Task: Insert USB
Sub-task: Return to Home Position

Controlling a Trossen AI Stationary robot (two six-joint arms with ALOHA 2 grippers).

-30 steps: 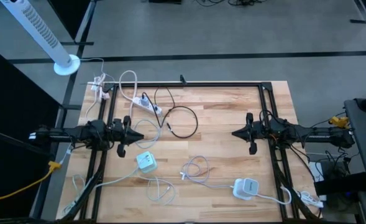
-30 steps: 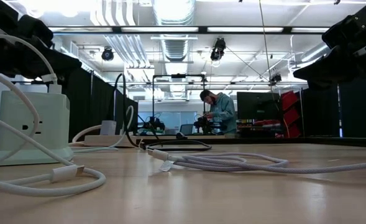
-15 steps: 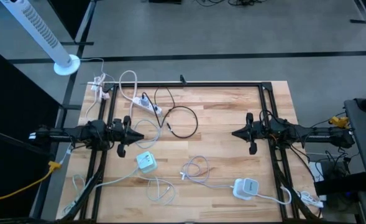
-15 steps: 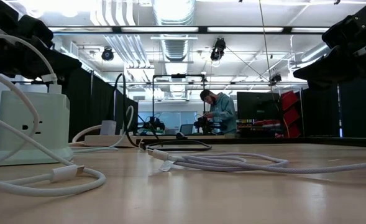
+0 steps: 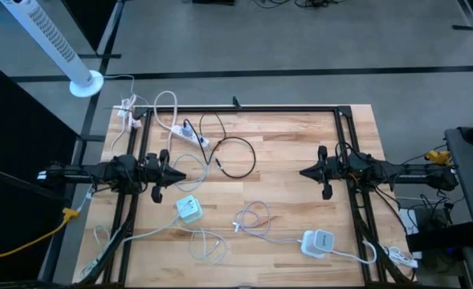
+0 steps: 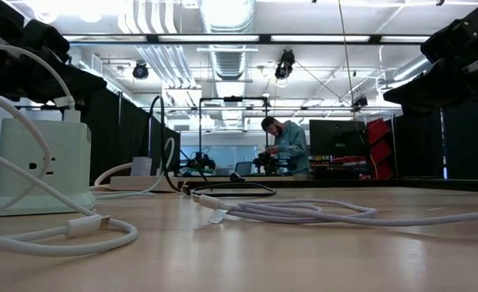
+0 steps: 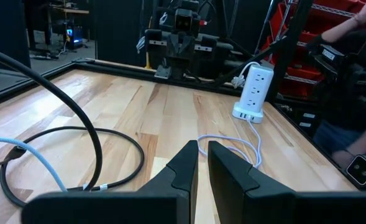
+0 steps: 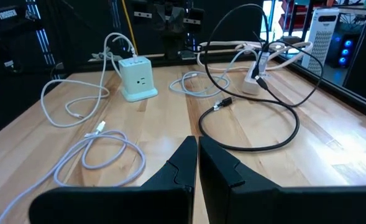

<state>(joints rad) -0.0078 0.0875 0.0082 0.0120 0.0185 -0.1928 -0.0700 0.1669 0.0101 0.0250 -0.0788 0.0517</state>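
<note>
We observe no movement: left gripper [image 5: 180,174] beside the cube outlet [image 5: 189,209] and right gripper [image 5: 303,171] well apart from it stay parked, nearly closed, empty; insertion appears finished.

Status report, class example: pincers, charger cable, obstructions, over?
Left pincer shut, empty. Right pincer shut, empty. White cable in cube outlet. Black cable loops mid-table.

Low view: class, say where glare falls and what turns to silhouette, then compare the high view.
Low view: ceiling lights glare along the top; the left arm and right arm are backlit, dark shapes in the upper corners. High view: the table is evenly lit, no glare.
</note>
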